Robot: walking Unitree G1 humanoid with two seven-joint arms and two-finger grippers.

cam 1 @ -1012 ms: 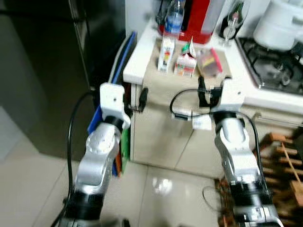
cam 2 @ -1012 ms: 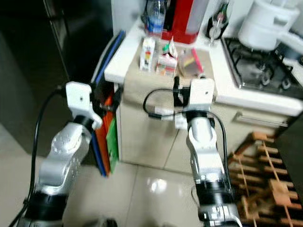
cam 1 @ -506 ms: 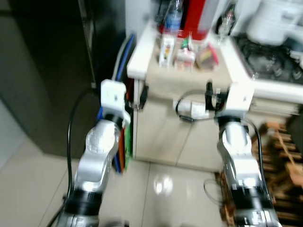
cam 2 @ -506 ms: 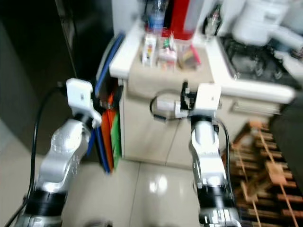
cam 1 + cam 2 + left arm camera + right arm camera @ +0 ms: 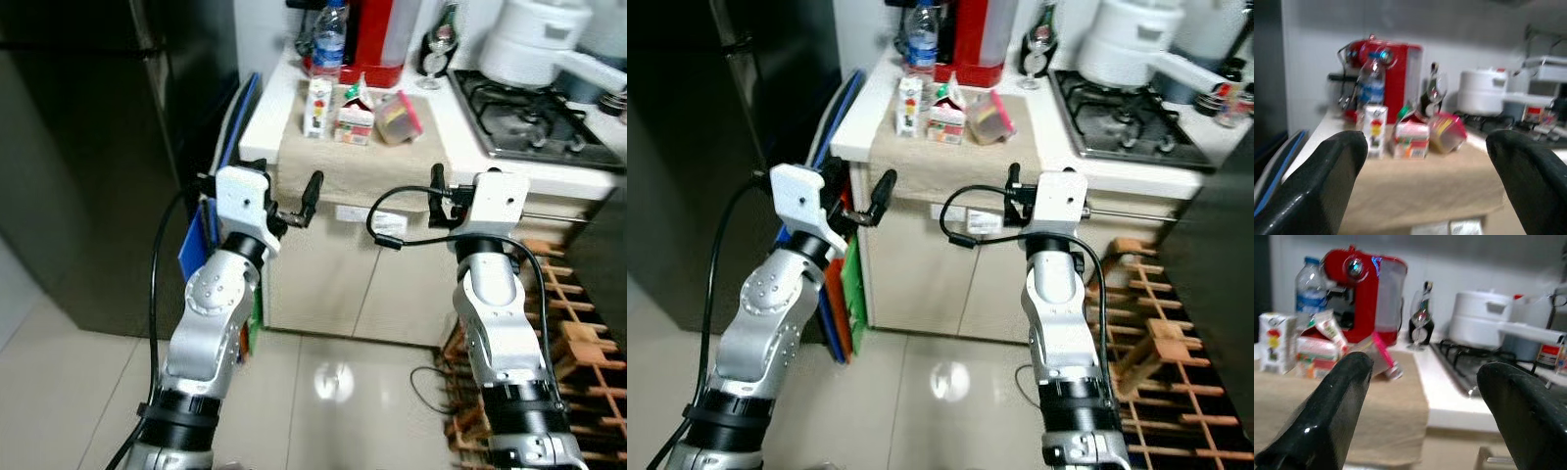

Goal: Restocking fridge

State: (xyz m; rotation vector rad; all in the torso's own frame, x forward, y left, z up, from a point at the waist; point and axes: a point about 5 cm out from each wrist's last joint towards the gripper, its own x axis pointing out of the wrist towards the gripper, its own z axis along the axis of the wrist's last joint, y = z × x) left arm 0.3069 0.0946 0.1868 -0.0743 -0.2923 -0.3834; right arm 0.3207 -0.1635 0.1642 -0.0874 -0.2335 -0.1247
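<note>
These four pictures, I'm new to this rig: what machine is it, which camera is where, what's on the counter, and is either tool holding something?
It is a humanoid robot with two silver arms. The two wide pictures come from its head camera, looking down at the arms and a kitchen counter. The two close ones come from wrist cameras looking out between each tool's black fingers.

The left tool and the right tool are raised before the counter's front edge, both open and holding nothing.

On a beige cloth stand a tall small carton and an opened carton, and a tub with a pink lid lies tipped over. Behind are a water bottle, a red machine and a wine glass. To the right, a white pot sits on the gas hob.
</note>
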